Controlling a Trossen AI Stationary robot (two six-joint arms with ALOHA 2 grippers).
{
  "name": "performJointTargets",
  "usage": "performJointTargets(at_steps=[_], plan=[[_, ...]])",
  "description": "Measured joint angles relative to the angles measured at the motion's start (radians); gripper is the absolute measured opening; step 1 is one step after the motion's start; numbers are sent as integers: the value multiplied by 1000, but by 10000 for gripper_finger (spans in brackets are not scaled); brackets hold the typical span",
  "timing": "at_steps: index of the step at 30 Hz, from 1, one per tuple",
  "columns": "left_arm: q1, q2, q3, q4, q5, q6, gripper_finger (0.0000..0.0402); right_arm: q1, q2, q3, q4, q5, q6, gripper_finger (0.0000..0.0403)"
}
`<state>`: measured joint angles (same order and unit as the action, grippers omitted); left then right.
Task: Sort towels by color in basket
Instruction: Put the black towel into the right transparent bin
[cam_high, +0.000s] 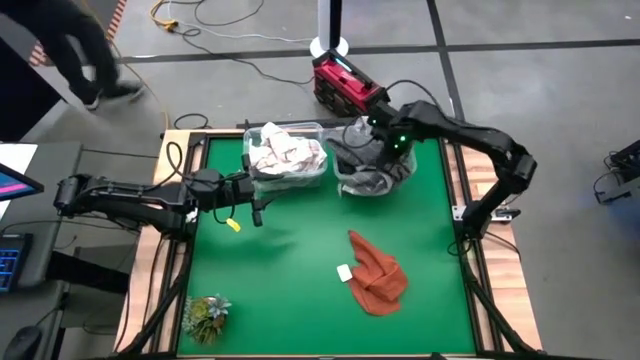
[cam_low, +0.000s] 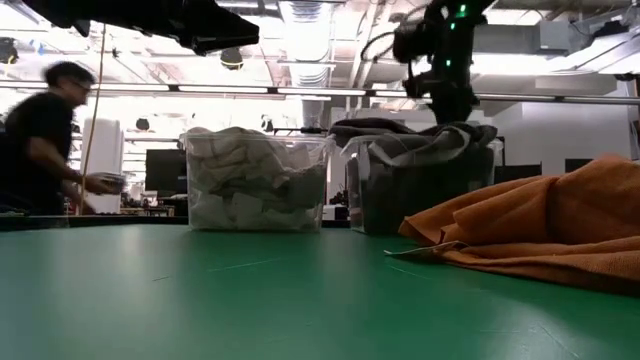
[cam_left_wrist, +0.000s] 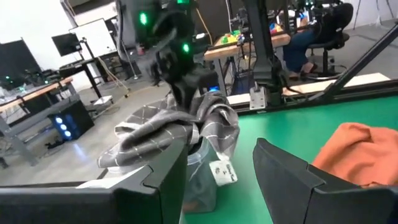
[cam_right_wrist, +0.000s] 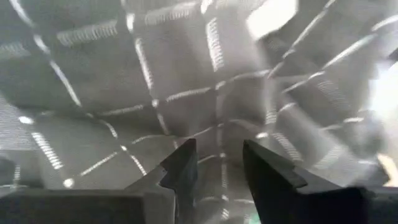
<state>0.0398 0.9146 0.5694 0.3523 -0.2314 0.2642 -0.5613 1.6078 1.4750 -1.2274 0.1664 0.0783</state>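
Dark grey checked towel (cam_left_wrist: 168, 130) draped over right-hand bin (cam_high: 375, 165), right gripper (cam_right_wrist: 214, 165) directly above, fingers narrowly parted, empty. Left gripper (cam_left_wrist: 217, 180) open, idle. Next, likely: orange towel (cam_high: 378, 272), needing a third place.

Two black jointed arms (cam_high: 470, 135), green lights glowing on one.

Two clear bins (cam_high: 290, 160) block the desk's (cam_high: 300, 270) far edge; the orange towel (cam_high: 377, 275) and plant (cam_high: 205, 317) obstruct near; centre lies open.
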Motion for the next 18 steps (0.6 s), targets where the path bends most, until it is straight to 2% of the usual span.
performJointTargets(at_steps=[5,11,14,18], plan=[[-12,-7,0,-4,0,4,173,123,-89,35,19,142,-33,159],[-12,-38,0,-35,-4,1,173,378,-107,32,144,151,-144,159],[-12,-48,0,-36,-4,-27,173,483,-74,34,218,165,-186,159],[-12,-60,0,-79,-4,-46,173,603,20,31,261,326,-280,159]])
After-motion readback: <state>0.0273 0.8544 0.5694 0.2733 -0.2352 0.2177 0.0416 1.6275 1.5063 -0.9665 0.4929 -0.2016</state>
